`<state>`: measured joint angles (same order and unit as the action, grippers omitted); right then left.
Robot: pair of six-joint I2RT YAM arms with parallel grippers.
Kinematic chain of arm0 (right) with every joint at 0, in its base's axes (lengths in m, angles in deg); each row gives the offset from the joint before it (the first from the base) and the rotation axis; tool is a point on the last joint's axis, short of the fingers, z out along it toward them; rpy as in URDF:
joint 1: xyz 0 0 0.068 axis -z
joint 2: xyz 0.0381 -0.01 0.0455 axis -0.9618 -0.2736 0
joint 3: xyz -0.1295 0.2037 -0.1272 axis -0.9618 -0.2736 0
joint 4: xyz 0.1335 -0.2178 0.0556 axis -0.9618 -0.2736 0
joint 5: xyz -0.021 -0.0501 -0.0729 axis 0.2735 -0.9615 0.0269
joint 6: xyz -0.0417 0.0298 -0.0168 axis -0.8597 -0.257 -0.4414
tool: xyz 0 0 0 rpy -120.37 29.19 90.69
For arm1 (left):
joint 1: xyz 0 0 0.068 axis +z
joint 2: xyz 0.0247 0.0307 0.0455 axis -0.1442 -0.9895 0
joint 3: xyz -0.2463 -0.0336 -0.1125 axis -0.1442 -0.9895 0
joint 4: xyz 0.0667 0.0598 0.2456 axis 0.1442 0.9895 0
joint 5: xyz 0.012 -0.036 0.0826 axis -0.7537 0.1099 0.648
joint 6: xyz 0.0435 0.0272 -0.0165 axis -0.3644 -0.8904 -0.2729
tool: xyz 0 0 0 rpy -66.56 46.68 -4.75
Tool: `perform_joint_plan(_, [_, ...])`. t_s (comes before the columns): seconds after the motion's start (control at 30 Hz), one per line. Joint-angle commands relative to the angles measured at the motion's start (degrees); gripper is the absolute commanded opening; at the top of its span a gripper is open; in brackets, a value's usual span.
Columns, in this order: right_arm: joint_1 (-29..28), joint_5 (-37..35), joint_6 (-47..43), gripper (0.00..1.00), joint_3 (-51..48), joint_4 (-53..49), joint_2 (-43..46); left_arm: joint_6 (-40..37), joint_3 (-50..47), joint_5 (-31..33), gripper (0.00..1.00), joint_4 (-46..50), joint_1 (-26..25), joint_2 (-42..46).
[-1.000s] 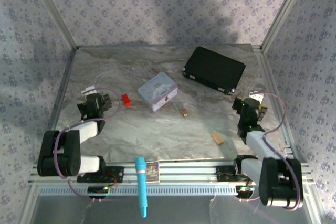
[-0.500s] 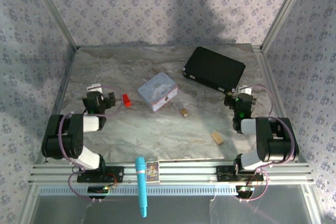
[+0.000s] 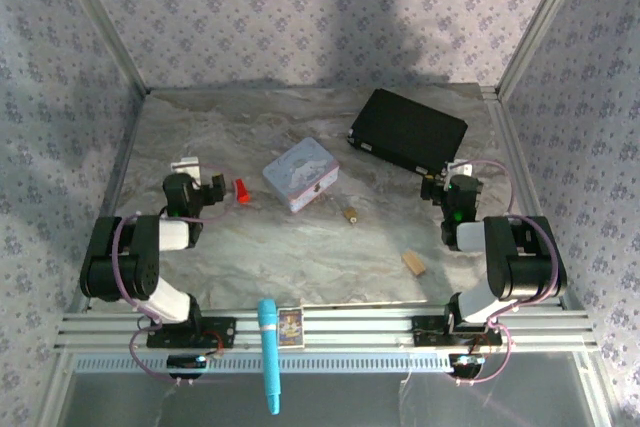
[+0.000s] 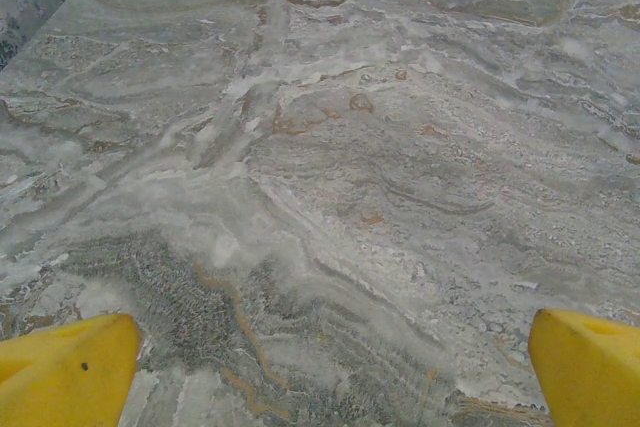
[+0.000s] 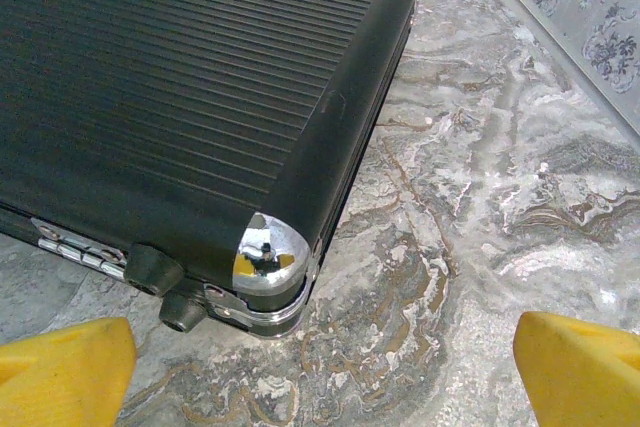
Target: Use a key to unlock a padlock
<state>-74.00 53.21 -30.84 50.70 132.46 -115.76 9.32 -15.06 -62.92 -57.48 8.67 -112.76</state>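
Landmark: pale blue tin (image 3: 300, 174), lid shut, lay on the marble table (image 3: 300, 267).
Padlock (image 3: 350, 214): lay on the marble just right of the tin's near corner, apart from it, gripped by nothing.
Red piece (image 3: 240, 190): lay just left of the tin.
Black case (image 3: 408, 132): lay right of and behind the tin.
Tan block (image 3: 413, 264): lay right of and nearer than the tin, past the padlock.
Left gripper (image 4: 330, 372): hovered left of the tin, beyond the red piece; yellow fingertips (image 4: 65, 372) spread wide over bare marble, nothing between.
Right gripper (image 5: 325, 367): hovered well right of the tin, facing the case's chromed corner; fingertips (image 5: 65, 362) spread wide, empty.
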Motion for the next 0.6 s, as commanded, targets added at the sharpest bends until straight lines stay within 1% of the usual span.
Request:
perform_joint_plan(0.0, [0.2,0.6,-0.8,0.99,1.2,1.2,-0.1,-0.7,0.8,-1.3,1.0,-2.7,0.1,-0.4])
perform_joint_plan(0.57, [0.2,0.7,-0.8,0.99,1.1,1.1,-0.1,-0.8,1.0,-2.2,1.0,-2.5,0.3,-0.4])
